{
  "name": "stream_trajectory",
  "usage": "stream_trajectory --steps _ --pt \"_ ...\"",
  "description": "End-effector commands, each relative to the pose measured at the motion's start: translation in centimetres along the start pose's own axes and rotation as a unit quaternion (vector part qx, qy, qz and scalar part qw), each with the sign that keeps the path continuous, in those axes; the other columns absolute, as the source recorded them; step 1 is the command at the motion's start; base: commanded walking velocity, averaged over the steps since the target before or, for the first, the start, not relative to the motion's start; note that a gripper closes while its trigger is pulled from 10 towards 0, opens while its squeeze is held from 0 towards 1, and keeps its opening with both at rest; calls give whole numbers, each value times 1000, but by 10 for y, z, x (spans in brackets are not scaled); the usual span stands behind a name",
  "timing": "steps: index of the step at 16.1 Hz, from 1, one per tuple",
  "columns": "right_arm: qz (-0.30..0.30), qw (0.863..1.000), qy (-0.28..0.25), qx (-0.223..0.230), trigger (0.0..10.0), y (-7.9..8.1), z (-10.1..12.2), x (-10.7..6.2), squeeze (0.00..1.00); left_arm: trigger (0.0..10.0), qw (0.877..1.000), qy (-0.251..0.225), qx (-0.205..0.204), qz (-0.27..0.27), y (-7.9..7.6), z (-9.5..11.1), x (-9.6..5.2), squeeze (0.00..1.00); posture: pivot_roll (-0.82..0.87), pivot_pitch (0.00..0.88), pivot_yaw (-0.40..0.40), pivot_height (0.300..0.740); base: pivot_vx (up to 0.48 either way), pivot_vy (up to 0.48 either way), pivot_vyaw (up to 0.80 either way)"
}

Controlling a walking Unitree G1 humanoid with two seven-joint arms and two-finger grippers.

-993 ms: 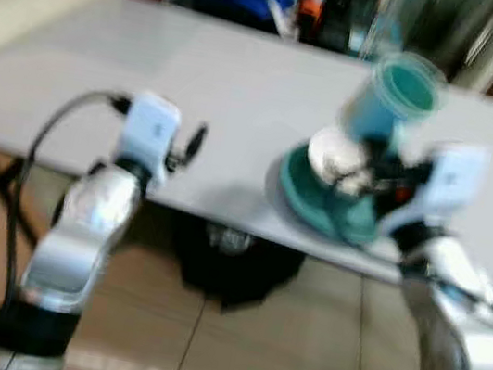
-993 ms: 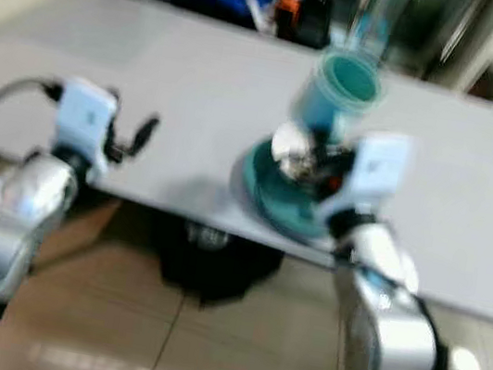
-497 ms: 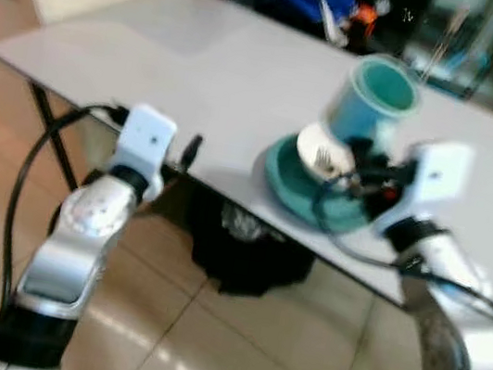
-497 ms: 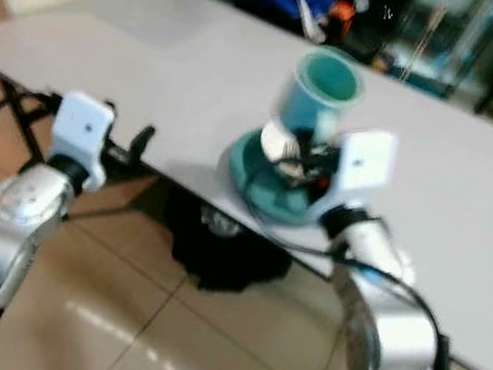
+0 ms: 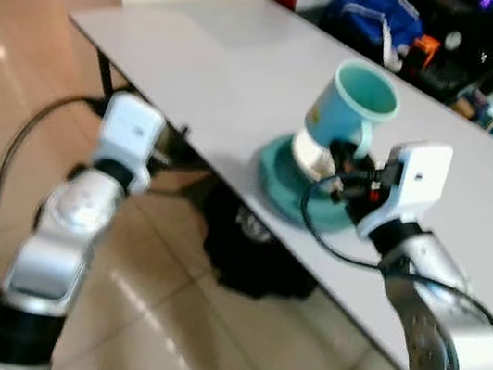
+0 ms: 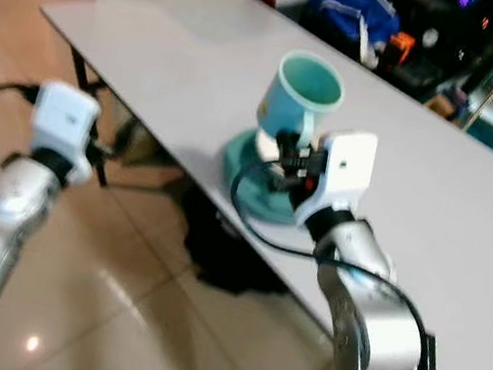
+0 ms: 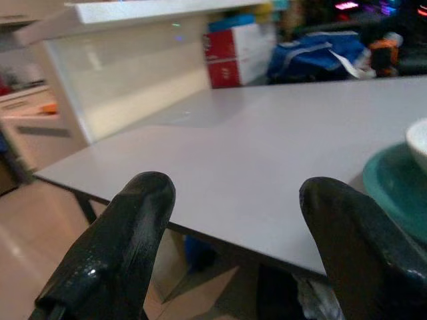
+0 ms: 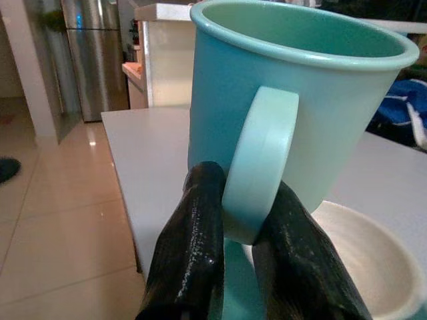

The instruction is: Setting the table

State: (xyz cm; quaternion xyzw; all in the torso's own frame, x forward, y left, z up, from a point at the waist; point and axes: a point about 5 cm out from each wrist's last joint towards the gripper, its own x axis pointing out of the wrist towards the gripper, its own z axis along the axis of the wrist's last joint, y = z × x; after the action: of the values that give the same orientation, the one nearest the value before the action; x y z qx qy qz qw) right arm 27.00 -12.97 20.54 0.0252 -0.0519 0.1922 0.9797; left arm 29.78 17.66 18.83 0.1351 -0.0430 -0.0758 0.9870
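Change since the earlier pictures: the whole scene has shifted; the desk [image 5: 219,59] now runs on a diagonal and shows its near corner. That is a camera move as the robot turns or steps, not a move of the things. Relative to the right arm, the mug, bowl and plate keep the same arrangement. Judgement: the robot is still positioning itself along the desk edge, and no item has yet been set at a place.

Left arm: raised and bent, its white wrist housing level with the desk's near edge, just off the desk and over the floor [image 5: 141,319]. Left end effector [image 7: 237,220]: the two black fingers [image 7: 130,233] stand wide apart, nothing between them, aimed across the desk top.

Plate [image 5: 279,186], teal: flat on the desk, near its edge, just ahead of the right wrist.

Bowl [image 8: 360,260], white: sits on the plate, under and beside the mug.

Mug [image 5: 348,107], light blue, teal inside: tilted, lifted above the bowl, mouth upward and away from the robot.

Right arm: elbow low, forearm reaching up and forward over the desk edge. Right end effector [image 8: 237,233]: fingers closed on the mug's handle [image 8: 260,160], one on each side of the loop.
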Motion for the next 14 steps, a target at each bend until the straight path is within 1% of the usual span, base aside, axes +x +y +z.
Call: stream_trajectory --steps 1,2,3,4,5,6,9,14 --pt "-28 1000 6 -4 10000 -11 -3 -3 0 10000 1000 -19 -10 -14 -10 9 3 0 25 0 -31 740 0 0 0" --pt "-36 999 12 -2 10000 -12 -7 -4 0 10000 999 -28 -10 -17 -12 12 4 0 25 0 -32 740 0 0 0" --pt "-45 999 17 1 10000 -14 -10 -4 0 10000 999 -26 -16 -24 -15 13 5 0 26 0 -34 740 0 0 0" --pt "-63 998 19 3 10000 -17 -14 -5 0 10000 998 -42 -24 -40 -21 17 4 0 27 0 -34 740 0 0 0" --pt "-71 997 21 7 10000 -18 -16 -5 0 10000 997 -50 -29 -47 -24 20 4 0 27 0 -34 740 0 0 0" --pt "-77 996 23 22 10000 -18 -18 -4 0 10000 996 -62 -42 -54 -26 25 4 0 29 0 -35 740 420 0 -469" --pt "-69 997 23 22 10000 -16 -19 -2 0 10000 996 -61 -40 -54 -23 26 6 0 31 0 -33 740 439 0 -573" --pt "-55 998 18 28 10000 -12 -18 2 0 10000 996 -63 -33 -54 -17 28 4 0 37 0 -35 740 441 0 0"
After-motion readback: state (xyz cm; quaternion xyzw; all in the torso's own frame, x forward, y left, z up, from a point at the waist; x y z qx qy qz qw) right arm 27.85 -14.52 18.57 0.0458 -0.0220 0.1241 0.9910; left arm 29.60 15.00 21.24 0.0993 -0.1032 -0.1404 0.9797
